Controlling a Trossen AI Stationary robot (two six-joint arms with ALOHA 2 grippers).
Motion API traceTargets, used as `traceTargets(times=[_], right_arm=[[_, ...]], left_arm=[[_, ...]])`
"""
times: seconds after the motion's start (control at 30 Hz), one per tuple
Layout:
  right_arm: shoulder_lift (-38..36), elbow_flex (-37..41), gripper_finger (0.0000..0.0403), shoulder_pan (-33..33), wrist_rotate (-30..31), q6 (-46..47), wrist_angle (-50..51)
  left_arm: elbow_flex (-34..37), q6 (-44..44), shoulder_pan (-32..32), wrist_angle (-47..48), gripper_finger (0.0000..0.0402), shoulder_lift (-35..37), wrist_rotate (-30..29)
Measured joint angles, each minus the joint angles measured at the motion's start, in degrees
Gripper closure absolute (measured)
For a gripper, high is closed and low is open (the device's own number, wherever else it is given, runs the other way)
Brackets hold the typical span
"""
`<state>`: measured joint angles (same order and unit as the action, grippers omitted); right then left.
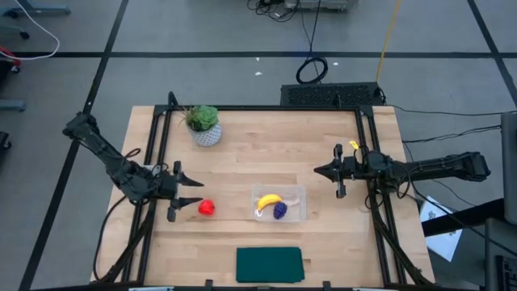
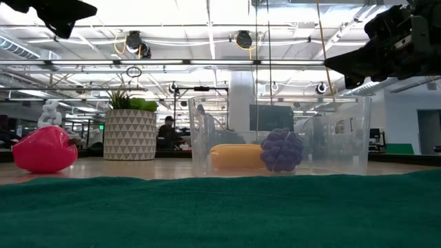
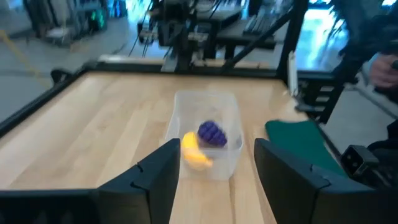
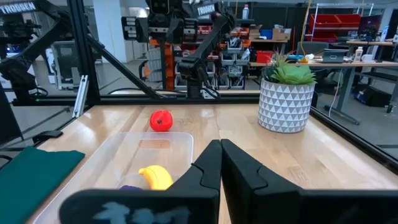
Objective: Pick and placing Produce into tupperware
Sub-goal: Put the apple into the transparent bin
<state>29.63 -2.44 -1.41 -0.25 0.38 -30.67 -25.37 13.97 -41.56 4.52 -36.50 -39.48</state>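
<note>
On the table's left side, the left gripper (image 1: pixel 187 192) sits with fingers half open, empty, just beside the red round fruit (image 1: pixel 207 208), not touching. Banana (image 1: pixel 269 200) and grape bunch (image 1: pixel 280 210) are already inside the clear tupperware (image 1: pixel 300 194); the red fruit is the last one out, near the container's left wall. Right gripper (image 1: pixel 331 171) waits at the right edge, fingers pressed together, holding nothing. Fruit looks like light, hard, glossy plastic, so it'll likely roll or squirt out if pinched off-centre. I'd grab across its widest middle, jaws level, moderate squeeze.
</note>
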Motion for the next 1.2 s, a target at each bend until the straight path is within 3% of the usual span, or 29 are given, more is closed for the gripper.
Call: traceTargets(times=[0.5,0.73,1.07,1.2], right_arm=[[0.02,0.00,0.0403,0.00,0.00,0.01,0.54],[0.02,0.00,0.0403,0.02,0.00,0.00,0.53],[0.00,0.00,0.0403,0.01,0.02,0.01,0.52],[0.00,0.00,0.0403,0.02,0.02,0.02,0.52]], left_arm=[[-17.82,20.87,0.39,29.92,0.0190,-12.04,2.33],[-23.97,32.85,4.17,44.24,0.0190,-15.17,9.56],[-30.41,34.65,13.83,58.41,0.0190,-21.41,23.56],[-33.80,34.43,17.45,64.82,0.0190,-25.07,26.29]])
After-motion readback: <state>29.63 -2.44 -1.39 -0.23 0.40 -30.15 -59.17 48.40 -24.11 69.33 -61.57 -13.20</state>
